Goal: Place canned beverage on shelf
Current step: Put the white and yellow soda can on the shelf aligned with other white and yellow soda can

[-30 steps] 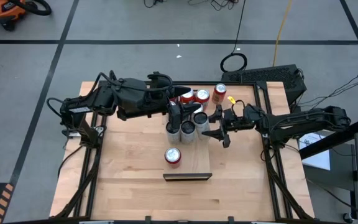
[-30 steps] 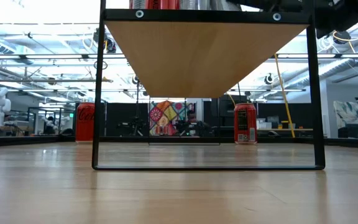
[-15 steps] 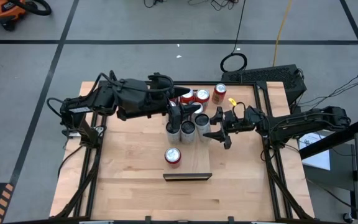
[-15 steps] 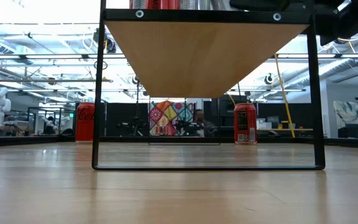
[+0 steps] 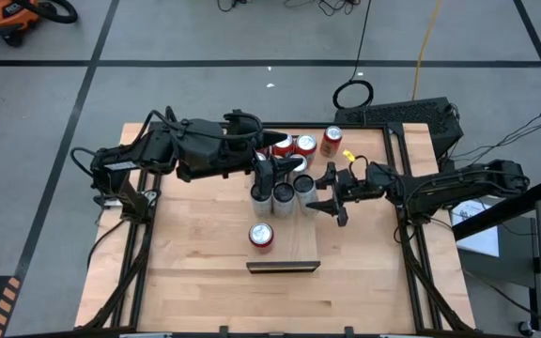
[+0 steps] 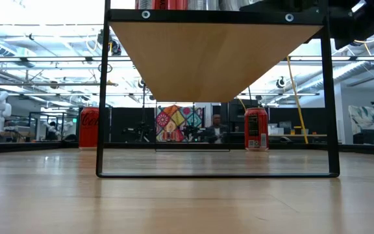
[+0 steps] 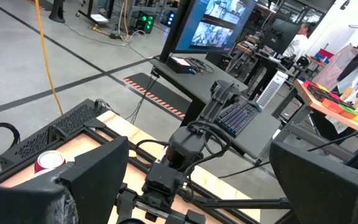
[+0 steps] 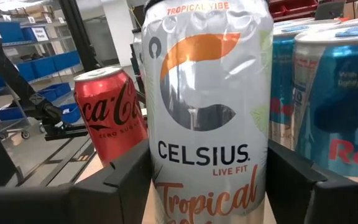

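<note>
Presently right gripper point(image 5: 321, 192) stands partly open around white Celsius can point(image 8: 207, 112), fingers point(image 8: 126, 177) holding it from both sides; left gripper point(image 5: 267, 174) fully open, empty

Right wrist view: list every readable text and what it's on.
"TROPICAL VIBE", "CELSIUS", "LIVE FIT", "Tropical" (cut off below): tall white slim can with an orange C logo, between the right gripper's fingers.
"Coca-Cola", "ZERO SUGAR": short red can behind it.
"Red" (partly cut off): blue and silver can at the edge; its small print is too blurred to read.
Blue storage bins in the background: labels too small to read.
</note>
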